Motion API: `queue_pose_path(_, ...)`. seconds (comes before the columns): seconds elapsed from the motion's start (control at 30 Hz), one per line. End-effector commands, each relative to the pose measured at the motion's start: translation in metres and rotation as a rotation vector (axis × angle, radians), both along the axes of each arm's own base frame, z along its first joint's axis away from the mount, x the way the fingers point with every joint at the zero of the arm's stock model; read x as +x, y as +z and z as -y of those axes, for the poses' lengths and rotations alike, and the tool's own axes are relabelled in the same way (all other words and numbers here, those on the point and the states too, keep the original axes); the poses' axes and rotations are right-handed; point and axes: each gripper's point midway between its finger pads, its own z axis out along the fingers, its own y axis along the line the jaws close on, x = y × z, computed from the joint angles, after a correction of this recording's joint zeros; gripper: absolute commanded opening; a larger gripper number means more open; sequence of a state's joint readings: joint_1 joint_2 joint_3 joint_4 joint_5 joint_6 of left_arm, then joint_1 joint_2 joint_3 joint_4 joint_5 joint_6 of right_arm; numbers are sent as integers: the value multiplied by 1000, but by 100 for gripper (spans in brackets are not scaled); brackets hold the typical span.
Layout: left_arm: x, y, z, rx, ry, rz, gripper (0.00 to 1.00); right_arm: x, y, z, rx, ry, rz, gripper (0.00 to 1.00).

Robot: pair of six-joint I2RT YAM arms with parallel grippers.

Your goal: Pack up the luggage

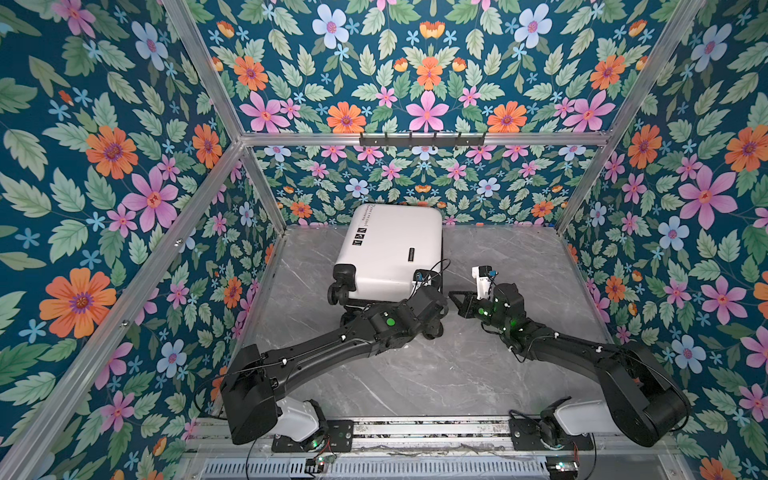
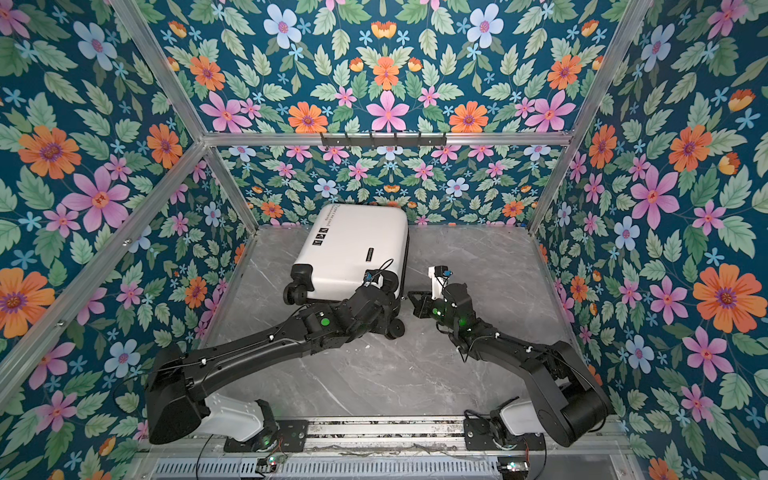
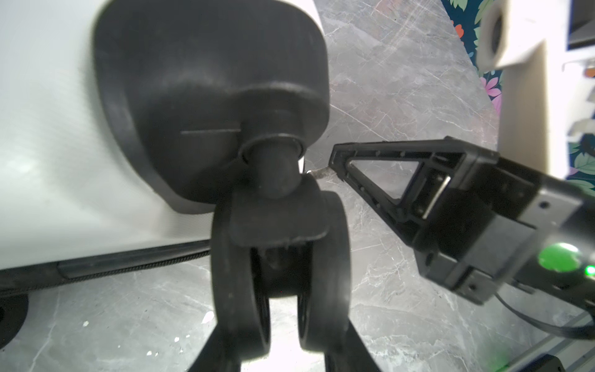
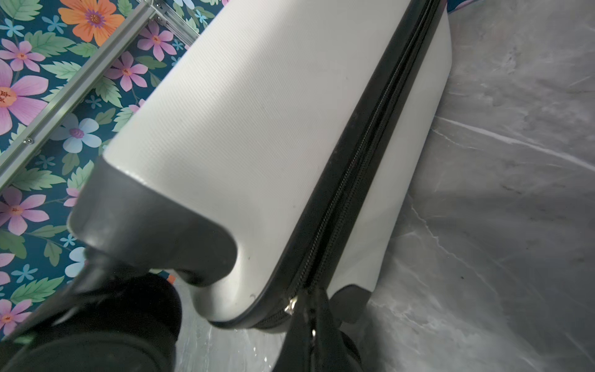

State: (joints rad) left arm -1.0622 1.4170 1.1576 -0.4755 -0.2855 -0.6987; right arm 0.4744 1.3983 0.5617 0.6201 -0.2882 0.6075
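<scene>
luggage (image 1: pixel 390 245) lies closed on the bench (image 1: pixel 415 374); left claw (image 3: pixel 283 322) clamps a wheel (image 3: pixel 280 257), right claw (image 3: pixel 334 161) pinches the zip pull (image 3: pixel 317 174). only zipping seems left.

Black left arm (image 1: pixel 316 351) and right arm (image 1: pixel 582 350) reach forward, wrists converging.
Left parallel gripper (image 3: pixel 285 352) has jaws partway apart; right parallel gripper (image 1: pixel 454 296) is pinched closed.

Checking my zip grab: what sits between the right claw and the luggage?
Only the metal zipper pull, running from right claw tip to luggage; left wrist view shows it.
</scene>
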Motion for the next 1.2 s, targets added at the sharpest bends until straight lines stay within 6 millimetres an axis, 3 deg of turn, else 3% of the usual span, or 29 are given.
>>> queue_pose_path(0.0, 6, 7, -17, 20, 66, 46, 0, 27, 2, 25, -42, -167, 36, 0)
queue_pose_path(0.3, -3, 2, -28, 19, 69, 22, 0, 46, 8, 24, -35, -178, 43, 0)
queue_pose_path(0.67, -8, -1, -43, 26, 93, 19, 0, 53, 14, -2, -37, -58, 35, 0)
queue_pose_path(0.7, -8, 0, -44, 27, 96, 22, 0, 51, 14, -4, -47, -36, 25, 8)
queue_pose_path(0.73, -8, 0, -46, 31, 101, 24, 0, 48, 13, -4, -56, -28, 17, 26)
queue_pose_path(0.83, -7, 2, -55, 45, 124, 44, 0, 35, 13, 3, -89, -20, 35, 57)
queue_pose_path(1.1, 0, 2, -99, 49, 233, 98, 0, 0, 13, 25, -209, -3, 54, 99)
queue_pose_path(1.17, 0, 3, -111, 45, 260, 112, 0, -5, 9, 25, -211, 8, 35, 99)
